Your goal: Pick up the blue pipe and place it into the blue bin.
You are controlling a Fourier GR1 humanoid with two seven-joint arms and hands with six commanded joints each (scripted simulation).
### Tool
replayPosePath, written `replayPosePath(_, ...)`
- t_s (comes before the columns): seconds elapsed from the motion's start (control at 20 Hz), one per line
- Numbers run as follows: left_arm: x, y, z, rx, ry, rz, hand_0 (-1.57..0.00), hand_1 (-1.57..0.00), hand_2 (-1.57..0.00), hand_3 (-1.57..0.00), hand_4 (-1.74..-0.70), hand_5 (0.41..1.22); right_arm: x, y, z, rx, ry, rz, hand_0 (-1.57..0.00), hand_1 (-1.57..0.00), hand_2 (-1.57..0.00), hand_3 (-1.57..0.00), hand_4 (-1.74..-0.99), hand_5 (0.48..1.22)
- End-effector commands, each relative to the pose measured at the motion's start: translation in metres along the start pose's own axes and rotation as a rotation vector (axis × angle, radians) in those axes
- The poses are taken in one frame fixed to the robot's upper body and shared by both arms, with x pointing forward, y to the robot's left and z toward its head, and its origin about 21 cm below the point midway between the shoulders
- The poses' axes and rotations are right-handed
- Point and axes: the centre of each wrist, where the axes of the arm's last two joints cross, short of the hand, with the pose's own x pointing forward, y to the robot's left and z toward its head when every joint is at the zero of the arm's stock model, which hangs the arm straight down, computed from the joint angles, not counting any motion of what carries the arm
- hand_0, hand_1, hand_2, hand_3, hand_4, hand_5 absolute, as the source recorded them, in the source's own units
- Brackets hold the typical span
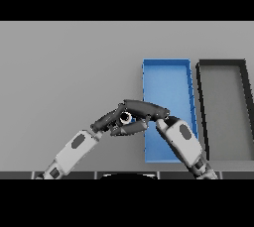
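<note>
**Inspector A:** When the head view was examined, where did the two hands stand?

**Inspector B:** Both met near the middle of the grey worktop point(69, 62), just off the left edge of the blue bin point(166, 80). The left hand point(105, 120) reached in from the lower left; the right hand point(144, 108) reached leftward from the lower right, its forearm lying across the bin's near end.

**Inspector A:** And the blue pipe?

**Inspector B:** Only a small part showed: a pale round end with a sliver of blue, the blue pipe point(126, 117), lodged between the two hands. It sat outside the bin, beside its left wall.

**Inspector A:** State of the right hand?

**Inspector B:** Its fingers ran long over the top of the pipe and others curled beneath, so it appeared closed around the pipe.

**Inspector A:** The left hand?

**Inspector B:** Its dark fingers pointed toward the pipe and reached it or nearly so. Whether they were curled or straight could not be told.

**Inspector A:** Anything else?

**Inspector B:** A dark bin point(223, 112) stood just right of the blue one.
</note>
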Motion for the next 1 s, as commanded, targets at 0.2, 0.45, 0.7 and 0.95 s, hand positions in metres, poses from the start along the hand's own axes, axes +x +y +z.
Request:
replayPosePath(0.2,0.0,0.004,0.002,-0.04,0.003,-0.065,-0.32,-0.26,-0.27,-0.11,-0.99,1.042,0.003,0.001,0.0,-0.017,-0.011,-0.015,-1.56,-1.56,-1.56,-1.56,-1.483,1.212)
replayPosePath(0.45,-0.005,0.006,0.001,-0.002,0.068,-0.092,-0.1,-0.09,-0.09,-0.03,-0.84,0.754,0.003,0.004,-0.002,-0.031,-0.038,-0.028,-1.57,-1.57,-1.57,-1.57,-1.485,1.218)
replayPosePath(0.7,-0.01,0.007,0.005,0.033,0.125,-0.035,-0.03,-0.03,-0.03,-0.01,-0.85,0.623,0.004,0.0,-0.002,-0.057,-0.041,-0.011,-1.57,-1.57,-1.57,-1.57,-1.488,1.22)
replayPosePath(0.95,-0.006,0.001,0.004,0.047,0.165,-0.03,-0.01,-0.01,-0.01,0.0,-0.88,0.572,0.008,-0.001,-0.005,-0.05,-0.086,-0.191,-1.57,-1.57,-1.57,-1.57,-1.492,1.221)
